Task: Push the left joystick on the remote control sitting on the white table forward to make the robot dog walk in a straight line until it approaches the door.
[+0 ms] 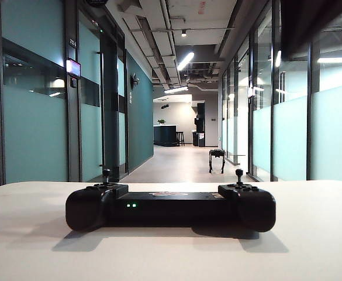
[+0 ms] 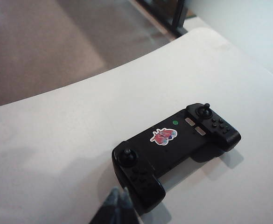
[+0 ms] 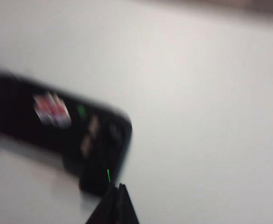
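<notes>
Black remote control [image 1: 171, 206] sits mid-bench [image 1: 311, 246], sticks up; I keep both hands pinched together as pokers.

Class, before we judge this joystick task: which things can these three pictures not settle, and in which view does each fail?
- Right wrist view: motion blur smears the remote control; its sticks and buttons are unreadable.
- Exterior view: neither gripper can be made out, so how high each one sits is unknown.
- Exterior view: the robot dog is too small to tell its facing; the door cannot be identified.
- Left wrist view: the left gripper is cut off by the frame edge, shut.
- Right gripper: likewise only tips show, shut.
</notes>
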You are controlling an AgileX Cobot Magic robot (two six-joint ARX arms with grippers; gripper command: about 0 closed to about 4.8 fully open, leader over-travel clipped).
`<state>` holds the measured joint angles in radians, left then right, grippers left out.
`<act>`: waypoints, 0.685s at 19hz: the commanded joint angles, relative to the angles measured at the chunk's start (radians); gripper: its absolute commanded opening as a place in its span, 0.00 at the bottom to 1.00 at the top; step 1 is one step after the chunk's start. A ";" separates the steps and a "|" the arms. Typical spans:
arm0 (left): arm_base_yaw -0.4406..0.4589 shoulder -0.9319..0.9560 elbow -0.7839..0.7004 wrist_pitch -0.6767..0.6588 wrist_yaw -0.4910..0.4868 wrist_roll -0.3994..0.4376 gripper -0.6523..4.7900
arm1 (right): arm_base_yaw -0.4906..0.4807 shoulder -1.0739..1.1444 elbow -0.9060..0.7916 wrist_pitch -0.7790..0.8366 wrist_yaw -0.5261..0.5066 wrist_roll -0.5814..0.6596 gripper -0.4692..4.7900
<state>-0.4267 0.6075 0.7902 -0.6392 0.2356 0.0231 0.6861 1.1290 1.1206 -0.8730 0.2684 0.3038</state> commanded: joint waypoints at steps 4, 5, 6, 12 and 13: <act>-0.001 -0.146 -0.180 0.237 -0.060 -0.020 0.11 | 0.000 -0.194 -0.222 0.414 0.004 -0.161 0.09; 0.000 -0.167 -0.215 0.283 -0.066 -0.020 0.11 | 0.000 -0.198 -0.223 0.397 0.003 -0.161 0.09; 0.000 -0.184 -0.243 0.318 -0.088 -0.020 0.11 | 0.000 -0.198 -0.223 0.396 0.003 -0.161 0.09; 0.000 -0.255 -0.435 0.589 -0.214 -0.020 0.11 | 0.000 -0.193 -0.223 0.399 0.003 -0.161 0.09; -0.001 -0.258 -0.457 0.623 -0.214 -0.020 0.11 | 0.001 -0.193 -0.223 0.399 0.002 -0.161 0.09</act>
<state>-0.4271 0.3523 0.3489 -0.0921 0.0265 0.0059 0.6857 0.9398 0.8925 -0.4904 0.2687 0.1444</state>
